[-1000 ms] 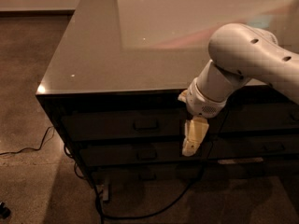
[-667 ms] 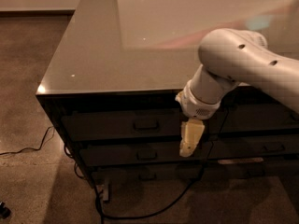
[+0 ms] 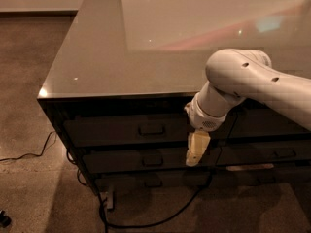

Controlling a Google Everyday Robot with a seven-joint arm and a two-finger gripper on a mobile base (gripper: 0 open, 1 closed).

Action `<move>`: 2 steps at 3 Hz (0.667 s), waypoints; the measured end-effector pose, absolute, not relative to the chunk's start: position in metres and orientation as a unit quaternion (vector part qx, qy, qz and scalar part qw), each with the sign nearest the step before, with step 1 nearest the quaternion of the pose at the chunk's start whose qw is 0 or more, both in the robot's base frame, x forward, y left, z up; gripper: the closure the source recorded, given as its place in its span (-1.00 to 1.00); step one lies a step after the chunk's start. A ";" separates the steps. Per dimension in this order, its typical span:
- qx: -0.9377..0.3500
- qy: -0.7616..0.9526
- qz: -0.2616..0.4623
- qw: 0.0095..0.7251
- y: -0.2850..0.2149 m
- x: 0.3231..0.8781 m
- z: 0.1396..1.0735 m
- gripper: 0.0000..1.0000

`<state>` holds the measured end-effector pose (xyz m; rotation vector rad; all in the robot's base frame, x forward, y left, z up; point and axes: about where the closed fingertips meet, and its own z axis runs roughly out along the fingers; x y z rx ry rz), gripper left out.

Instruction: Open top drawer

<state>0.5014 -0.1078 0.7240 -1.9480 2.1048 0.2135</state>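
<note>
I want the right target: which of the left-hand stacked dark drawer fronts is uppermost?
The dark top drawer front directly under the glossy countertop, above two slimmer ones; the cream gripper hangs lower right of its pull.

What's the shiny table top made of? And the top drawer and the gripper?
Table top: glossy, mirrors lights, so maybe polished stone or glass. Top drawer: dark matte front, painted wood or metal, hard to tell. Gripper, pointing down right of the drawer's pull: cream, probably plastic.
</note>
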 end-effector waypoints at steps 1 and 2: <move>-0.682 0.713 0.089 0.135 -0.100 0.509 0.718 -1.00; -0.687 0.707 0.094 0.142 -0.088 0.518 0.708 -1.00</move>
